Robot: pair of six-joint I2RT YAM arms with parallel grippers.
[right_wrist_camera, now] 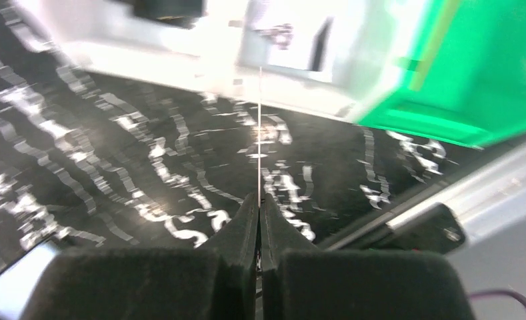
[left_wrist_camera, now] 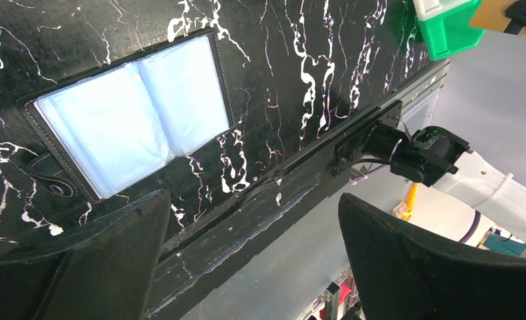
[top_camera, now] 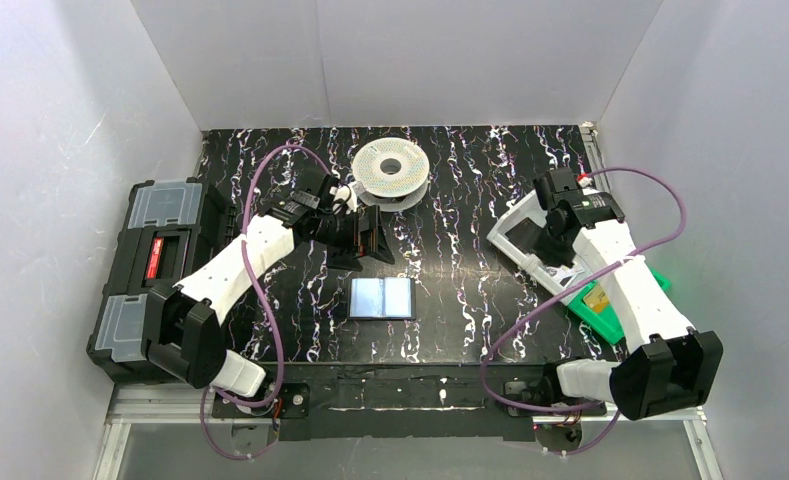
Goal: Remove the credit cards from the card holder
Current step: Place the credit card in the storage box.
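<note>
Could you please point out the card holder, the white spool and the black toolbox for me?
card holder (top_camera: pixel 382 298): top external view, its open bluish-grey inside.
white spool (top_camera: pixel 411 172): top external view, flat face beside the hub.
black toolbox (top_camera: pixel 130 266): top external view, lid left of the red latch.

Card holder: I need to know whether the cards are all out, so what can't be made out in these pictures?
Card holder: left wrist view, glare washes out the sleeves; top view, too small; any card left inside unreadable.
Thin strip pinched in the right fingers: right wrist view, edge-on; card or not, unclear.
Green bin: top view, right arm covers it; left wrist view, top edge cuts it.
</note>
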